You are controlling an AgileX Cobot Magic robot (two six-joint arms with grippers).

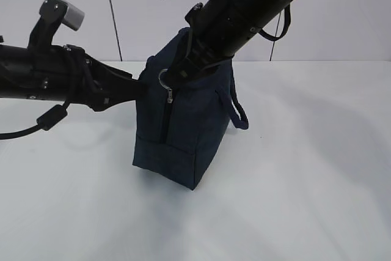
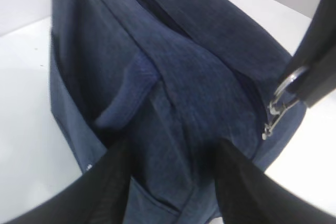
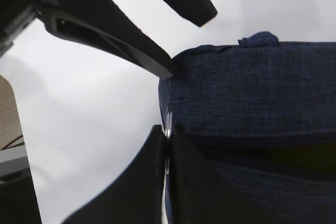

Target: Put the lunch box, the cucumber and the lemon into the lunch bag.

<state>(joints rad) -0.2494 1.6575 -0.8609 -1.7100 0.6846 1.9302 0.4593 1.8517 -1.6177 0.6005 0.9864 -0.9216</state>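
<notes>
The dark navy lunch bag stands on the white table. My left gripper is part open around the fabric of its left end; in the left wrist view the jaws straddle a fold of the bag. My right gripper reaches down from the upper right and is shut on the silver ring pull at the top of the zipper. The ring shows pinched between its fingers, and it shows in the left wrist view too. The lunch box, cucumber and lemon are out of view.
The white table spreads around the bag. The bag's strap handle hangs at its right side. A pale wall stands behind. The left gripper's black fingers show at the top of the right wrist view.
</notes>
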